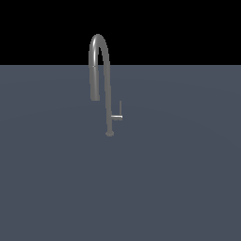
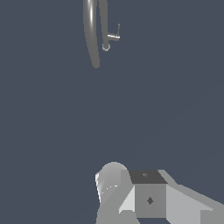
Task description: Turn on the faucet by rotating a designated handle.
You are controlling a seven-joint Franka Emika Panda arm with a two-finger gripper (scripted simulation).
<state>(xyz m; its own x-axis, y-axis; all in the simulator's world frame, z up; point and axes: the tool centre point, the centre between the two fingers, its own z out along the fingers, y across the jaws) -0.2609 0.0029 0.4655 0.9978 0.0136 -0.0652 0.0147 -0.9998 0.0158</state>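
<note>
exterior view: going left to right, the spout's hanging tip comes first, then the arch of the faucet rising high and dropping into the slim stem, which stands upright on a small round base on the flat grey surface. the handle comes last, on the stem's right: a short stub sticking out low down, just above the base, ending in a thin rod that points straight up. the rod stands just beside the stem but apart from it, which leaves a gap for a finger to get behind it and push it round. no arm shows in this view, so the robot is well apart from the faucet.

in the wrist view the faucet sits far off, with the handle again on the stem's right and nothing touching it. near the camera there is only pale blocky robot body and a rounded part; the fingertips are not in the picture, so i cannot tell whether the fingers are wide or narrow. they hold nothing of the faucet, given the distance.

my judgement: the task is at its start, the handle unturned. the approach needs to come in on the right of the stem, low, clear of the spout.
</note>
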